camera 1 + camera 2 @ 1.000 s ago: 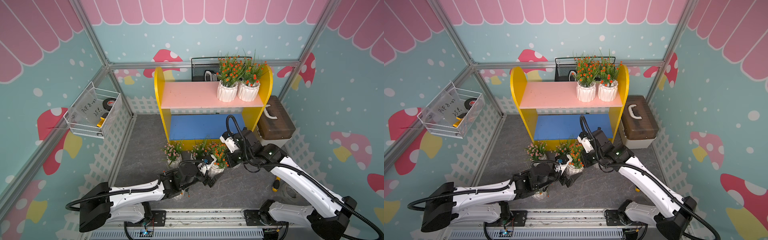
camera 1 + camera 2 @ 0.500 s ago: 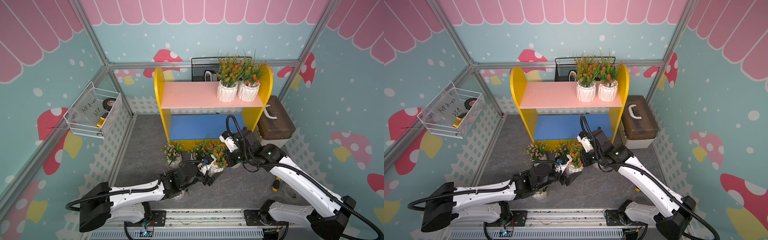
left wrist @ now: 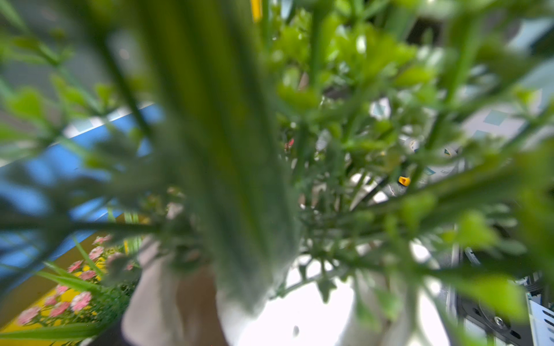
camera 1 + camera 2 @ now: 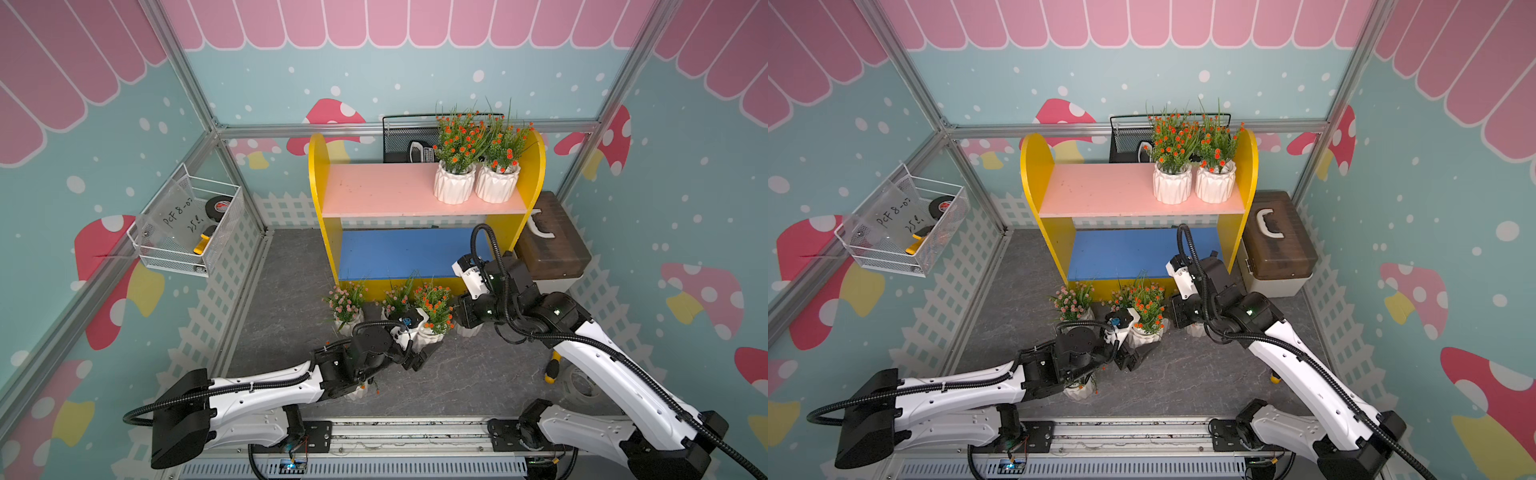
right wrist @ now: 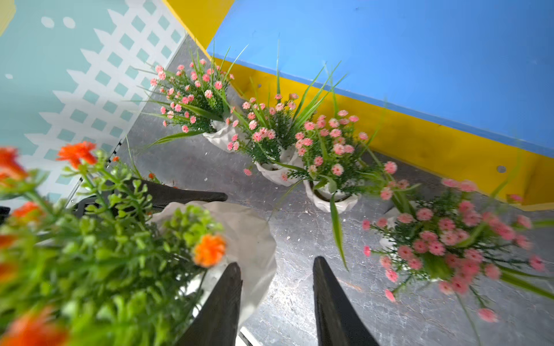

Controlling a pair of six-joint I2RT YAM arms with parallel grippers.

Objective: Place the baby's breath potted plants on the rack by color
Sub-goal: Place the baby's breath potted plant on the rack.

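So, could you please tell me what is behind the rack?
A black mesh basket stands behind the rack, something dark inside. The pink board and two orange-flowered potted plants cover its lower and right parts.

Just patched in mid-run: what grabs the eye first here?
The yellow-sided rack at the back, with two orange-flowered potted plants at the right end of its pink upper board. Then the cluster of pink-flowered potted plants on the grey floor before it, where the left gripper touches another orange-flowered pot and the right gripper hangs open beside it.
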